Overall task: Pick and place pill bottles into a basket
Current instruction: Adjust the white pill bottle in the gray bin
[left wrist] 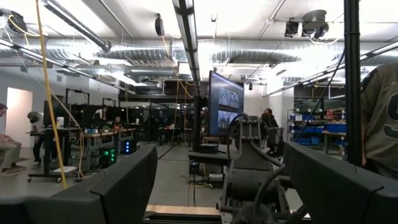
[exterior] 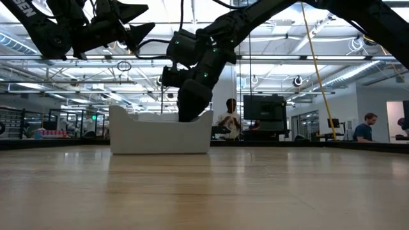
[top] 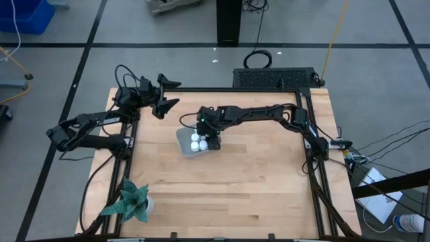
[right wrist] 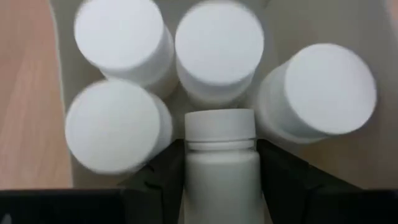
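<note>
The pale basket point(top: 181, 138) stands on the table left of the middle; it also shows in the low view point(exterior: 160, 137). Several white pill bottles point(right wrist: 217, 43) stand upright in it, caps up. My right gripper point(top: 209, 142) reaches down into the basket and is shut on one more pill bottle point(right wrist: 221, 162). In the low view the basket's wall hides its fingertips. My left gripper point(top: 171, 93) hangs open and empty above the table's far left part, its fingers wide apart in the left wrist view point(left wrist: 217, 186). My right gripper pinches the bottle's body point(right wrist: 221, 186) between its two fingers point(right wrist: 165, 177), one on each side, below the cap. The fingers come from above, pointing down into the basket. The bottle lies along the fingers, its cap end point(right wrist: 221, 127) pointing away from the wrist, among the standing bottles.
A green star-shaped plant point(top: 131, 202) stands at the table's near left corner. A black frame point(top: 312, 134) runs round the table's edges. People and desks show in the room beyond the table in the low view.
</note>
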You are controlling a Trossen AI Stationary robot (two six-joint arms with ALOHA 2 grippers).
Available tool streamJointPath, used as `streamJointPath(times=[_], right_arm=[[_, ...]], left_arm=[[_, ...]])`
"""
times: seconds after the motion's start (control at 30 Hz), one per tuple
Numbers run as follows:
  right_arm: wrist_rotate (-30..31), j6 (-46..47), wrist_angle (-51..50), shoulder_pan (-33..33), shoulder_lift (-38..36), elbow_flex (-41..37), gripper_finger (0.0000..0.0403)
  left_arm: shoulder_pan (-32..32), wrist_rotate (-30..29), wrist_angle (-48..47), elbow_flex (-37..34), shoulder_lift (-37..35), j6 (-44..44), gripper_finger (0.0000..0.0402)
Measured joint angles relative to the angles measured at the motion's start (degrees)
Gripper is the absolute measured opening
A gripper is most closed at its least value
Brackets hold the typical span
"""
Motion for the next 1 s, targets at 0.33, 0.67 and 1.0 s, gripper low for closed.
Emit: streamJointPath(times=[0.33,0.67,1.0], right_arm=[[3.2,-1.6,-4.1,0.0,0.0,5.0,0.0158],[3.2,-1.8,-7.9,0.0,-0.6,10.8,0.0158],[5.9,-0.9,-5.4,-0.7,-10.2,11.1,0.0158]], left_arm=[[0.0,0.0,0.0,0.0,0.0,0.0,0.0351],[0.0,0.4,0.0,0.0,0.0,0.0,0.0351],[0.1,0.6,0.0,0.0,0.0,0.0,0.0351]])
